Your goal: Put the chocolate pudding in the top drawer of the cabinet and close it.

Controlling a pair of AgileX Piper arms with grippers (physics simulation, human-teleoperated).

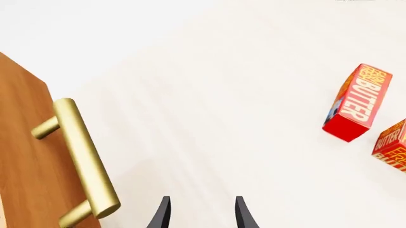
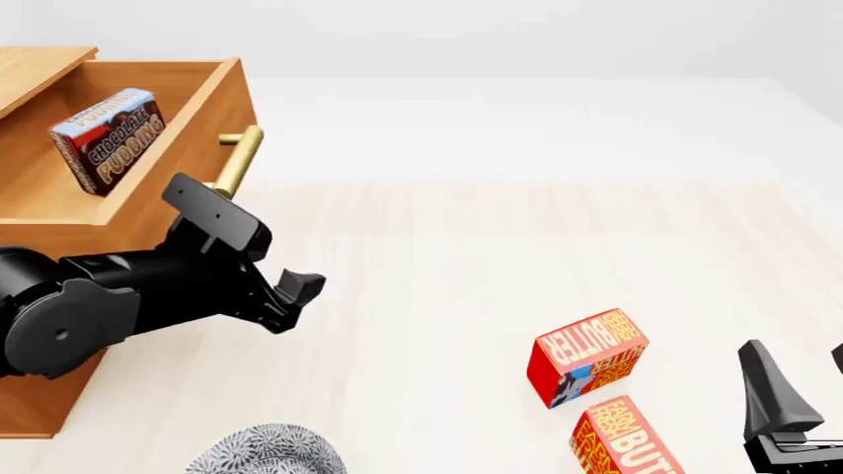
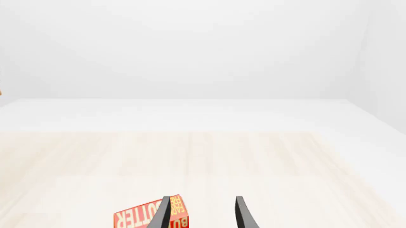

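Left gripper (image 2: 296,291) sits with fingers parted and empty, just in front of the top drawer (image 2: 197,148), which is pulled out with the chocolate pudding (image 2: 109,138) inside. My right gripper (image 3: 201,213) is parted too, near a butter box (image 3: 149,217).

Honey-brown wood, brass, red boxes
Cabinet (image 2: 132,222) honey-brown, handle (image 2: 237,163) brass; pudding (image 2: 109,138) light blue over dark brown; butter boxes (image 2: 589,357) red with yellow lettering; table (image 2: 527,247) pale.

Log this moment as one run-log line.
chocolate pudding: inside top drawer | drawer: open | left gripper: open, beside handle | right gripper: open, idle
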